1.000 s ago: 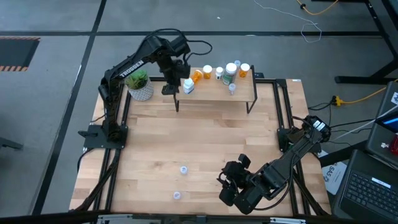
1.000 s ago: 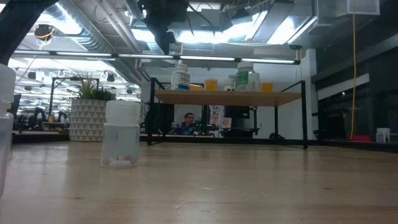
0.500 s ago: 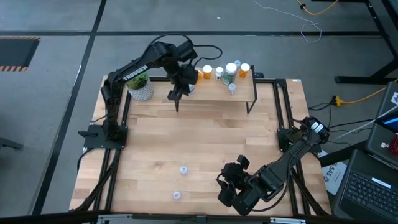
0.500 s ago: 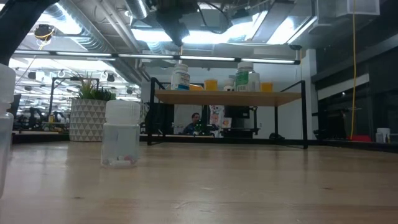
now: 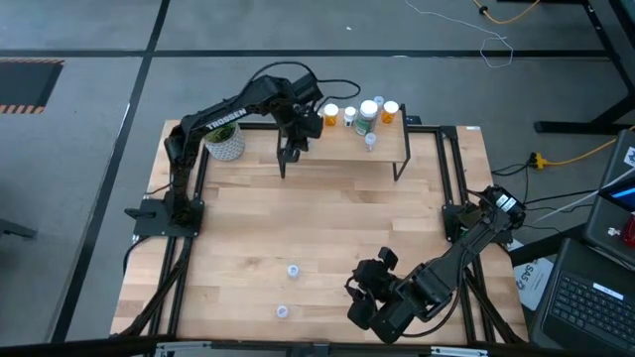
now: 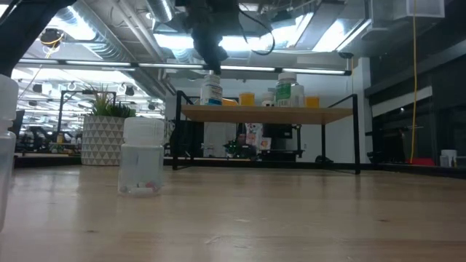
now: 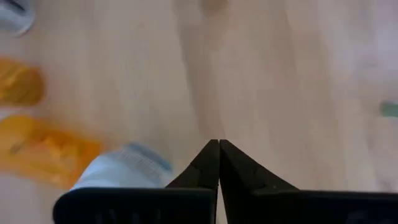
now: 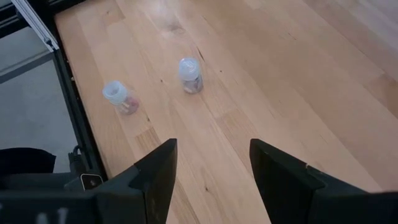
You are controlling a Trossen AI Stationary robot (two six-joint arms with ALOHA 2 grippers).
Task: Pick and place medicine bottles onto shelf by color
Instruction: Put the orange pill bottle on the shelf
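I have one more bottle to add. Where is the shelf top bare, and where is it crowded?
The shelf is bare along its near edge and right end. Bottles crowd the far edge, from the white bottle under the left gripper to the orange bottle.

Bottles (image 5: 359,114) crowded the shelf's (image 5: 342,145) far edge, while its near strip lay bare. Mid-table was open; two clear bottles (image 5: 293,270) stood near-left.

My claw (image 7: 218,148) is pinched closed above the shelf (image 7: 273,81); a white bottle (image 7: 121,171) and an orange bottle (image 7: 46,152) lie beside it.
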